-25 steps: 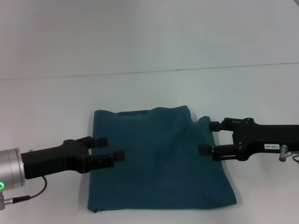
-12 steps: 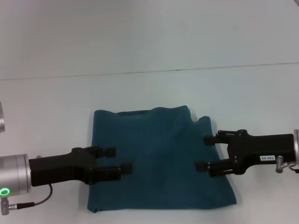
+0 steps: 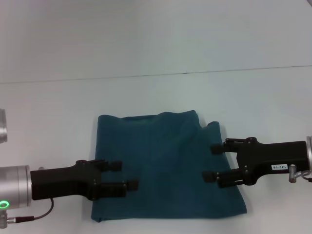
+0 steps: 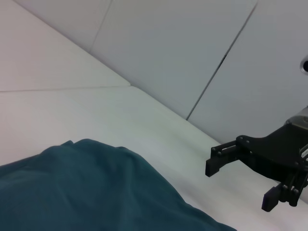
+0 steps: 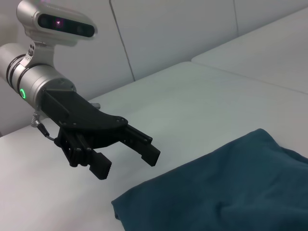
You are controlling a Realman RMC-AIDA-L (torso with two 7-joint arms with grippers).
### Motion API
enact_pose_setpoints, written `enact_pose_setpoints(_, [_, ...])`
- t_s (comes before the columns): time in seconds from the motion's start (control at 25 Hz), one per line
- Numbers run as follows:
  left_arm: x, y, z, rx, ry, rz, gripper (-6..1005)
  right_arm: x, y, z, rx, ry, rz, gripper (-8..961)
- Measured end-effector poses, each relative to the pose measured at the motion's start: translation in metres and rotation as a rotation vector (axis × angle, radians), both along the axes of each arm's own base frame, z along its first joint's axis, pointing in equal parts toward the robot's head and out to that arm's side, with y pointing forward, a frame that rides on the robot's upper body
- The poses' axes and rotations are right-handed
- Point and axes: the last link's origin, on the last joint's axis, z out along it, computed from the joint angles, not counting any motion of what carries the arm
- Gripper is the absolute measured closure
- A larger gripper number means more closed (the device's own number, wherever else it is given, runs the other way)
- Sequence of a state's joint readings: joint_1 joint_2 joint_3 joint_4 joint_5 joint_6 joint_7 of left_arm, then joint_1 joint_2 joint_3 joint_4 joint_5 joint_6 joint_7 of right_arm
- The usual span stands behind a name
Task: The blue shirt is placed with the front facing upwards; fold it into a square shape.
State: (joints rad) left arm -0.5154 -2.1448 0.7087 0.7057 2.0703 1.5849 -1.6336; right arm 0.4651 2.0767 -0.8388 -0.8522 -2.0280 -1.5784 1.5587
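The blue shirt [image 3: 165, 165] lies folded into a rough square on the white table [image 3: 156, 92]. Only plain teal cloth shows; no lettering is visible. My left gripper [image 3: 124, 175] is open and empty, hovering over the shirt's left side near the front. My right gripper [image 3: 213, 162] is open and empty, hovering over the shirt's right side. The shirt also shows in the left wrist view [image 4: 86, 192] with the right gripper [image 4: 240, 185] beyond it. The right wrist view shows the shirt [image 5: 231, 187] and the left gripper [image 5: 127, 161] above its edge.
A small flap of cloth [image 3: 213, 127] sticks out at the shirt's far right corner. A seam line [image 3: 156, 74] crosses the table behind the shirt.
Both grippers have moved toward the table's front edge along the shirt's sides, staying open. The shirt has not moved.
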Motion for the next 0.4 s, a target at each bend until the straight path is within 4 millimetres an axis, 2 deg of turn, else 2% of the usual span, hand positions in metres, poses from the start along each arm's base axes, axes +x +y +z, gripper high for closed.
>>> enact_pose_setpoints(0.4, [0.0, -0.0004, -0.0001, -0.004, 0.001, -0.002, 90, -0.0002, 0.0011, 0.0006, -0.002, -0.009, 0.004, 23])
